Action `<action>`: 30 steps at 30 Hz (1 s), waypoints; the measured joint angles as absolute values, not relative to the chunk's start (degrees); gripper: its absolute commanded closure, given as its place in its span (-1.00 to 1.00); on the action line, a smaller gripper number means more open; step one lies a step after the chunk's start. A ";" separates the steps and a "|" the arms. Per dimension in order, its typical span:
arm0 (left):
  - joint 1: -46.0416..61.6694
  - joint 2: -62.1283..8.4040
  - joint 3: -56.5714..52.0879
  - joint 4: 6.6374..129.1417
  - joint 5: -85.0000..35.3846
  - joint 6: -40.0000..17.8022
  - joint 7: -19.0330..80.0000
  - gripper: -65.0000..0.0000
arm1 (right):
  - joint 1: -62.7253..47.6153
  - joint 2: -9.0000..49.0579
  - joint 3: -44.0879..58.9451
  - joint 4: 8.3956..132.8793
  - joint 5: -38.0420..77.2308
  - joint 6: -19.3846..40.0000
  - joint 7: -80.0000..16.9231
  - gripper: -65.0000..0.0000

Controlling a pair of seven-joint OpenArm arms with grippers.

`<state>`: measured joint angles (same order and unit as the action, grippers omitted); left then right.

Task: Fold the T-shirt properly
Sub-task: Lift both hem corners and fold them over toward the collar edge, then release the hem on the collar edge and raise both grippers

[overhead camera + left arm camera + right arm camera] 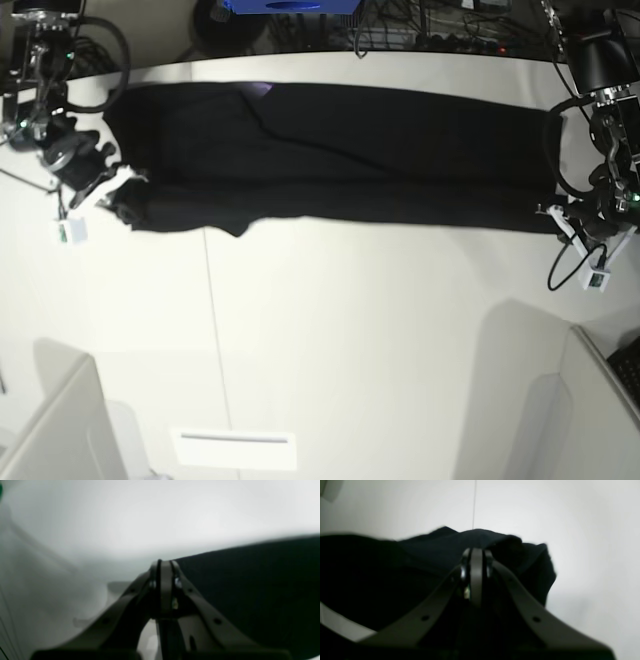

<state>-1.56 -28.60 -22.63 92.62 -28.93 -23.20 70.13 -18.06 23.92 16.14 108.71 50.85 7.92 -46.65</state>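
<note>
Clenched on black cloth, the right gripper (476, 555) and left gripper (165, 566) pinch the T-shirt (340, 150) ends — uneven pulling could skew the fold — or slip.

The T-shirt (340, 155) lies stretched across the table's (350, 340) far half.

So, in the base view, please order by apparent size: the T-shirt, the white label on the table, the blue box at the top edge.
1. T-shirt, by far the largest.
2. White label.
3. Blue box; cut off by the frame, so its rank against the label is unsure.
</note>
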 measured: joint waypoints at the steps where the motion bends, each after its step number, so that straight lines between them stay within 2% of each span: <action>1: -1.19 -28.60 -22.76 92.62 -28.95 -23.20 70.11 1.00 | -18.85 23.35 16.71 108.75 51.11 7.92 -46.54 1.00; 7: 0.93 -28.73 -22.79 92.68 -28.95 -23.20 69.93 1.00 | -19.53 22.37 17.32 108.75 50.61 7.86 -46.96 1.00; 15: 2.81 -28.93 -22.81 96.68 -28.91 -23.20 69.97 1.00 | -20.73 20.73 19.14 113.51 51.27 7.88 -53.78 1.00; 19: 2.87 -28.93 -22.81 97.25 -28.86 -23.22 69.95 1.00 | -21.78 19.07 22.15 113.62 50.39 7.86 -61.19 1.00; 30: 7.14 -28.82 -24.16 97.41 -28.95 -23.22 70.06 1.00 | -23.55 19.16 22.98 113.62 50.61 7.88 -63.90 1.00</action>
